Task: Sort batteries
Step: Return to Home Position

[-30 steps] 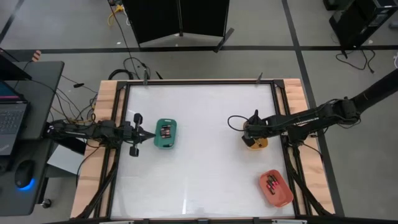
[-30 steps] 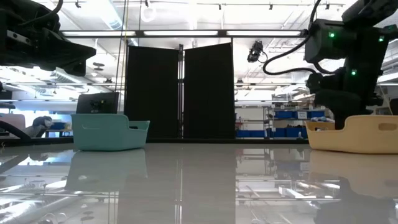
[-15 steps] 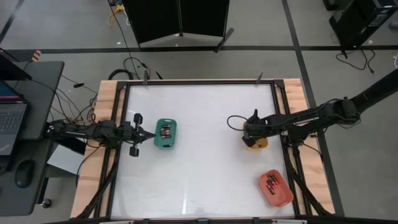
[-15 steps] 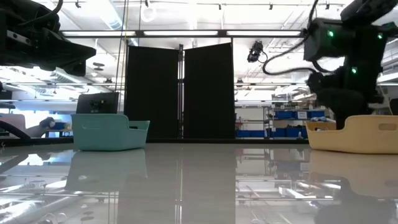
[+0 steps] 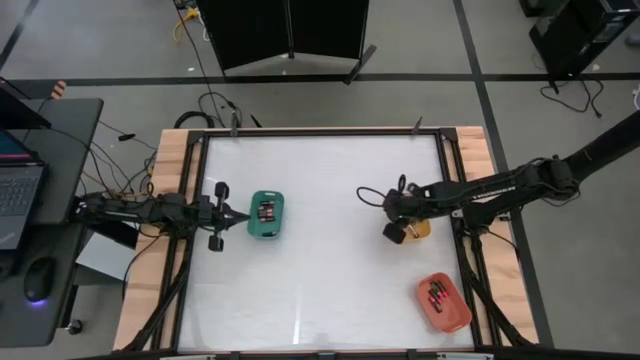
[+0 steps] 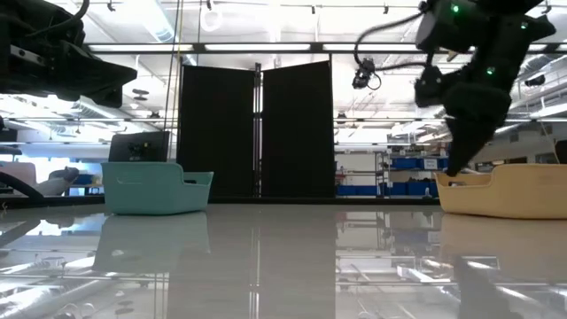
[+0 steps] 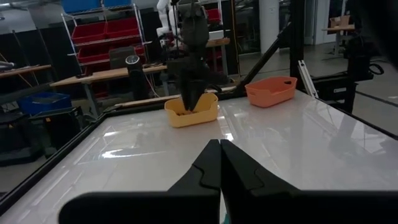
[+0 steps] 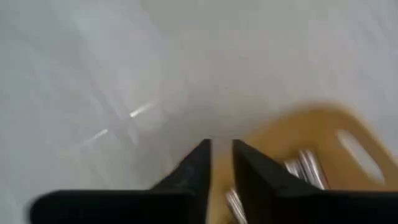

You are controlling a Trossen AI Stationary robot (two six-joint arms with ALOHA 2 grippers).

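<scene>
We see the right gripper (image 5: 393,231), fingers barely parted and empty, tilted over the yellow bin's (image 6: 509,190) left edge. Its wrist view shows the silver batteries (image 8: 306,165) lying flat and parallel inside. At far left the left gripper (image 7: 219,145), clenched on nothing, points at the green bin (image 5: 266,215).
</scene>
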